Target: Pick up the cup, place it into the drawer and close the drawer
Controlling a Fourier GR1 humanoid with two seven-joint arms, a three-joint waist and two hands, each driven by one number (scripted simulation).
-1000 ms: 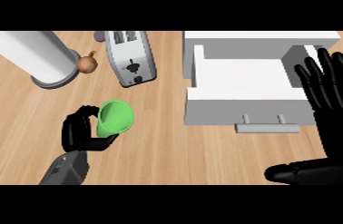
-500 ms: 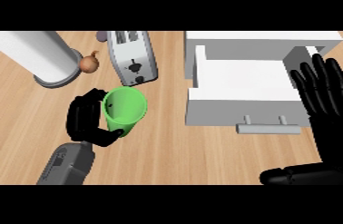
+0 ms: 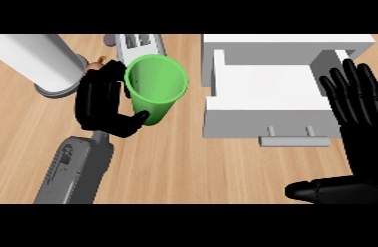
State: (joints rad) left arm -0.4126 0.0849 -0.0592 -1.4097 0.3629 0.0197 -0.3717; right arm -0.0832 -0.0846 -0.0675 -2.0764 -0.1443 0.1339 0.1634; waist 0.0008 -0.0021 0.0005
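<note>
Head view, looking steeply down on the wooden desk (image 3: 192, 156). My left robot hand (image 3: 103, 103) is at about 9 o'clock of centre, fingers and thumb curled round the green cup (image 3: 156, 88); the cup is upright with its open mouth toward me, held above the desk, its rim overlapping the toaster (image 3: 136, 41) at 12 o'clock of it. At 10 o'clock of the hand I note a large white cylinder (image 3: 40, 61) on a grey base, and a small brown object (image 3: 96, 65) peeks out between that and the hand; it looks like an onion. The white drawer (image 3: 269, 93) stands open at 3 o'clock of the cup, only a narrow gap from it, its grey handle (image 3: 294, 140) on the near face. My right robot hand (image 3: 354, 111) rests at the right edge, released, fingers straight and pointing up, overlapping the drawer's right side.
</note>
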